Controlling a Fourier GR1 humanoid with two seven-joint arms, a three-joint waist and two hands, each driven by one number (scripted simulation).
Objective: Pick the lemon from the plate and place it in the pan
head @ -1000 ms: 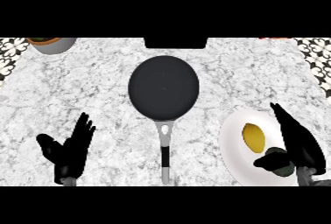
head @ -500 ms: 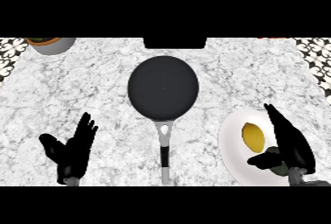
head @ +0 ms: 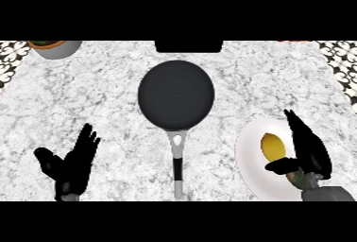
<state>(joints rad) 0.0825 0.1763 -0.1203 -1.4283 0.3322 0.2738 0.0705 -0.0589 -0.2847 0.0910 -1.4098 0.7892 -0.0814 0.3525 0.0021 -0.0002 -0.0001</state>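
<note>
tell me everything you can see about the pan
The pan is a round, dark, matte frying pan lying flat on the speckled grey-white counter, near its middle. It holds nothing. Its straight handle points toward the robot: silvery metal with a small hole by the bowl, then a black grip section, then a silvery end. Nothing touches it but the counter; the left hand and right hand are both off to its sides.

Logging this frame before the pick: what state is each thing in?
lemon: on the plate, not held.
plate: flat, bearing the lemon.
pan: empty, handle toward the lower edge.
right hand: open, over the plate beside the lemon.
left hand: open, resting at lower left.
</note>
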